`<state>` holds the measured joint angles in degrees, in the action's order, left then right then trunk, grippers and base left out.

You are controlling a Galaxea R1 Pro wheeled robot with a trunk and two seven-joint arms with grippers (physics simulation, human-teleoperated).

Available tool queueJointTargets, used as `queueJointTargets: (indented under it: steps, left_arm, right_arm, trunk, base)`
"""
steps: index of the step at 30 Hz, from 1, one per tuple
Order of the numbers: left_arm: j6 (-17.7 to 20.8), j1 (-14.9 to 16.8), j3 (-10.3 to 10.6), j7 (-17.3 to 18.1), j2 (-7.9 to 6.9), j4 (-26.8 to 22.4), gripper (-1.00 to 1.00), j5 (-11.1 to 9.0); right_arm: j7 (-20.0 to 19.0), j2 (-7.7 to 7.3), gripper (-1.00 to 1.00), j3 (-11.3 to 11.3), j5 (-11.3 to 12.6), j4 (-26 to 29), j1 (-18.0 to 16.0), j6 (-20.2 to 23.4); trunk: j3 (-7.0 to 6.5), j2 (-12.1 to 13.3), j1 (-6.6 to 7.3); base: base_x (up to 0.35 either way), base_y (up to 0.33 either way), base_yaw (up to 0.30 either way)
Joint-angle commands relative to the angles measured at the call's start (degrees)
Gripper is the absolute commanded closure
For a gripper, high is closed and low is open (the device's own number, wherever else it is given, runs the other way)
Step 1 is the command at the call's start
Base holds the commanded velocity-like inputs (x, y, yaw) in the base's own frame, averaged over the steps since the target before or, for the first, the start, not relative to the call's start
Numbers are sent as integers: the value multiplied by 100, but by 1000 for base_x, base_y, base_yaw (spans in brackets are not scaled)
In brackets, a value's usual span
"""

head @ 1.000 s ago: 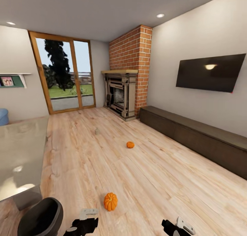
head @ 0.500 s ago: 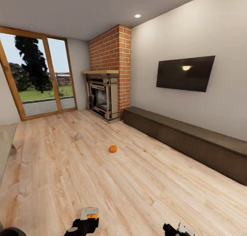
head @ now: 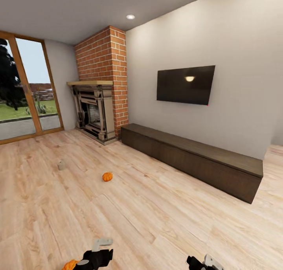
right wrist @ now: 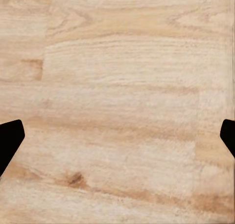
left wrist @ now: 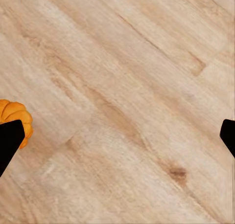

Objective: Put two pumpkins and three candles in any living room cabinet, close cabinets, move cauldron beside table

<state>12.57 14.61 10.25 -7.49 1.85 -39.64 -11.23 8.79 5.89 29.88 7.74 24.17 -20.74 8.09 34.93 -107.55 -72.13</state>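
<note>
The left gripper [head: 97, 251] sits at the bottom edge of the head view with its fingers spread wide and nothing between them; in the left wrist view the two dark fingertips stand at opposite edges over bare plank floor [left wrist: 127, 87], and the near pumpkin [left wrist: 14, 117] peeks in just beside one fingertip. The right gripper [head: 204, 262], at the lower right of the head view, is likewise spread and empty, with only floorboards between its tips in the right wrist view. The whole picture has swung over the last second: the glass door [head: 23, 93] has slid to the far left edge, the fireplace [head: 94, 111] has shifted left, and the television [head: 185, 84] has come to centre, so the camera has turned right rather than anything moving. The near pumpkin [head: 70, 265], a second ago mid-floor ahead of the left arm, now shows as an orange sliver at the bottom left by that gripper. The second pumpkin [head: 107, 177] lies left of centre, and a small candle [head: 61, 165] stands beyond it toward the door. The long dark cabinet [head: 192, 160] now shows end to end along the right wall, fronts shut. This looks like a turn to survey the cabinet; nothing is yet stowed.
</note>
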Motion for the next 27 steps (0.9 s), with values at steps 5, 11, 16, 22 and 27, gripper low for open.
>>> queueJointTargets:
  steps: [5,11,16,22,27]
  left_arm:
    - [0,-1,0,1,0,-1,-100,-1]
    - [0,-1,-4,0,-1,0,-100,-2]
    - [9,-1,-9,-6,-1,0,-100,-2]
    - [32,-1,-28,-7,-1,0,-100,-2]
    - [42,-1,-31,-14,-1,0,-100,-2]
  right_arm:
    - [0,4,-100,0,3,0,0,0]
    - [0,7,-100,0,8,0,0,0]
    - [0,8,-100,0,9,0,0,0]
    - [0,9,-100,0,9,0,0,0]
    - [0,9,-100,0,6,5,0,-36]
  trunk:
    - [-9,0,0]
    - [-14,0,0]
    - [-15,0,0]
    - [-15,0,0]
    - [-15,0,0]
  base:
    - [232,-65,-280]
    - [221,-9,-280]
    - [240,-1,-280]
    - [311,0,-281]
    - [325,0,-220]
